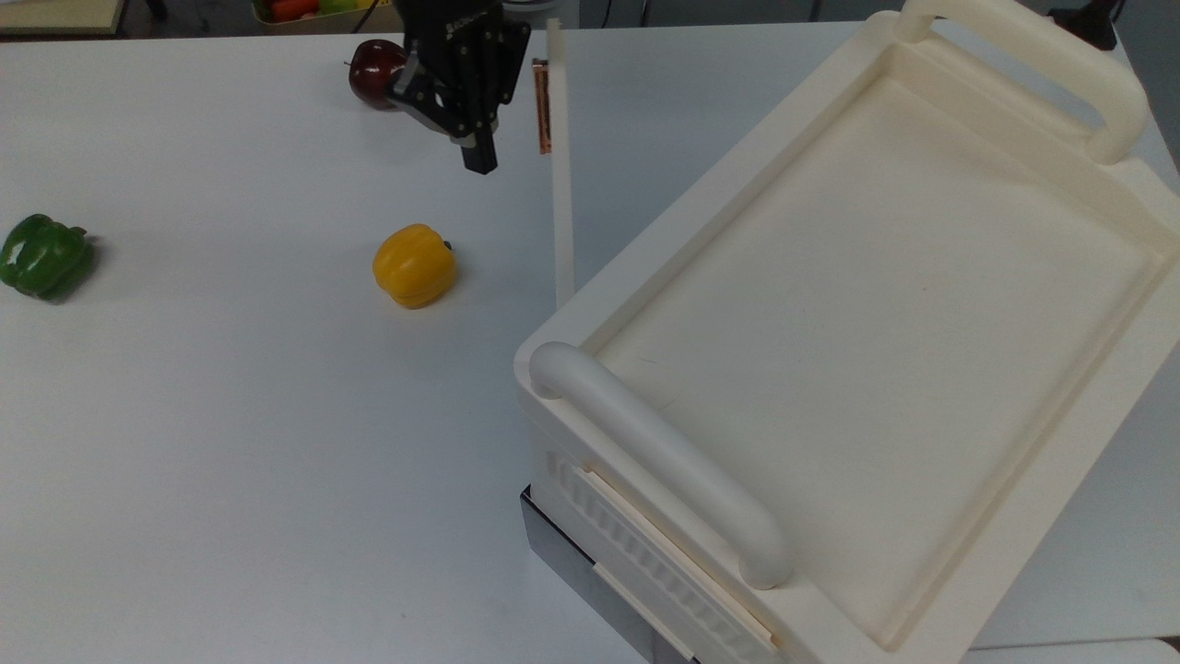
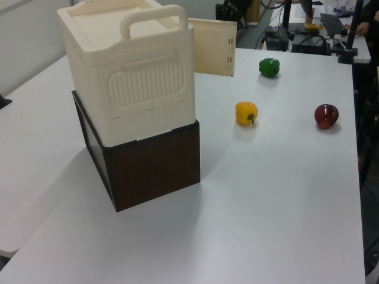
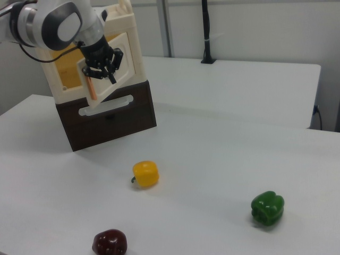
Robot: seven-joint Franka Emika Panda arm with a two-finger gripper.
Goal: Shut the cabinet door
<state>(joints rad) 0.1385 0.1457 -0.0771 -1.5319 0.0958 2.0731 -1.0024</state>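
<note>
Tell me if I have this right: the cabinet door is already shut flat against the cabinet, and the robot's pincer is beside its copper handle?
Not quite. The cabinet door still stands open, swung out from the cabinet at an angle, as the top view shows. The rest holds: the pincer is beside the copper handle.

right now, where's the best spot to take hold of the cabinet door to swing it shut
Probably the copper handle near the free end of the cabinet door, farthest from the hinge at the cabinet, so leverage is greatest. Come from the top view's left, where the end effector hangs beside the handle. The panel stands upright and thin, so pressing flat on that face near the handle may work as well.
</note>
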